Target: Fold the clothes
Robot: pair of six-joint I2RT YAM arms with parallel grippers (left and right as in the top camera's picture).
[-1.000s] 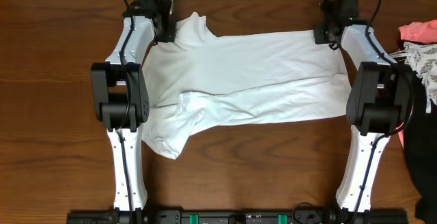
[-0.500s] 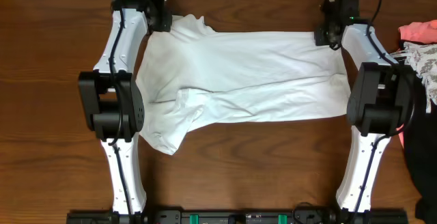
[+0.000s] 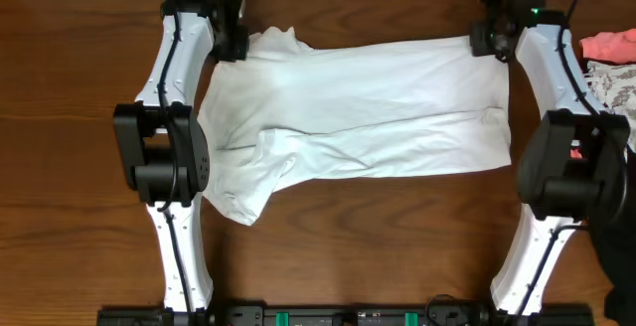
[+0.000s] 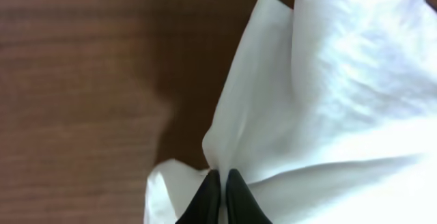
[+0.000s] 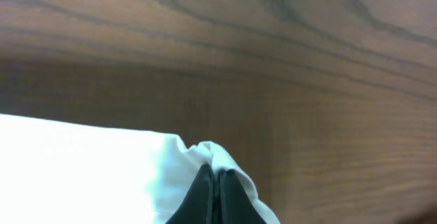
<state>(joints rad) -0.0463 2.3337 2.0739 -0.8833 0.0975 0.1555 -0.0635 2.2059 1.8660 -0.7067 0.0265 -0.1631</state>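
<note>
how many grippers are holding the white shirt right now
2: the left gripper pinches the white shirt at its far left corner, and the right gripper pinches its far right corner.

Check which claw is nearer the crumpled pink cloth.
Right. The right claw, shut on a far corner of the thin white T-shirt, sits a short way from the pink cloth; the left claw grips the opposite corner, across the shirt.

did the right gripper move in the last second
Yes. The right gripper, shut on a corner of the t-shirt, has shifted toward the far edge of the table and slightly outward toward the pink cloth, drawing that corner along.
</note>
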